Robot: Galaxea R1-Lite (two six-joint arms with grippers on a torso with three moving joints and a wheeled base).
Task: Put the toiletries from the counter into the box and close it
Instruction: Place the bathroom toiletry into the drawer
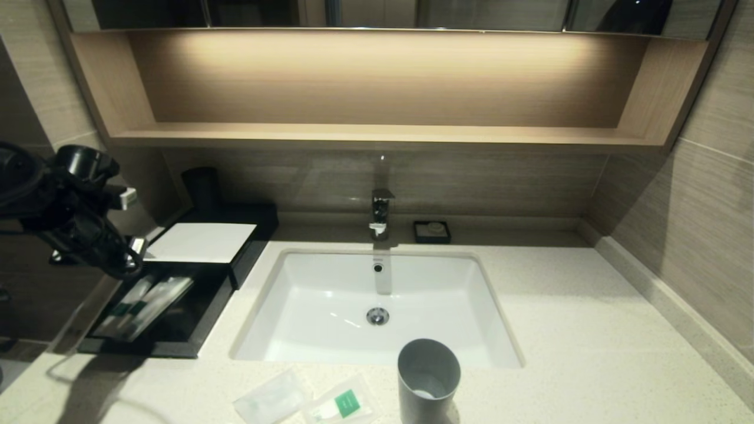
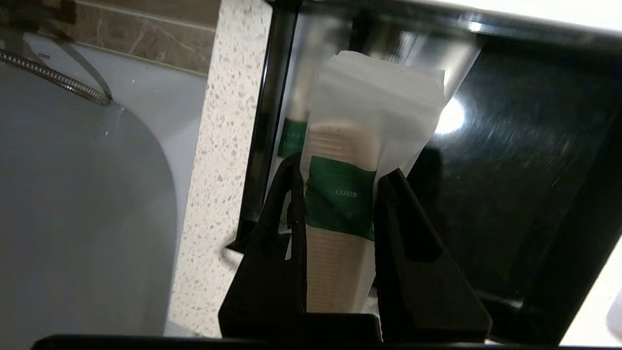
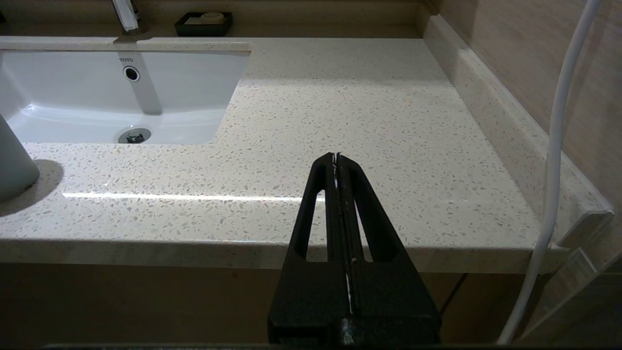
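Note:
My left gripper [image 1: 132, 268] hangs over the pulled-out drawer [image 1: 177, 344] of the black box [image 1: 203, 241]. In the left wrist view the gripper [image 2: 340, 167] is shut on the long pale wrapped stick [image 2: 340, 194], with a finger on each side of its green label. The stick points into the drawer [image 2: 510, 170], where a second green-labelled stick [image 2: 291, 136] lies. Two translucent sachets lie on the counter [image 1: 589, 330] at its front edge: a plain one [image 1: 272, 397] and one with a green square [image 1: 341, 404]. My right gripper [image 3: 336, 155] is shut and empty, off the counter's front right edge.
A grey tumbler [image 1: 428, 377] stands by the sachets, in front of the white basin [image 1: 330, 306]. A faucet [image 1: 382, 212] and a small black soap dish [image 1: 432, 231] stand at the back. A wall borders the right side. A wooden shelf hangs above.

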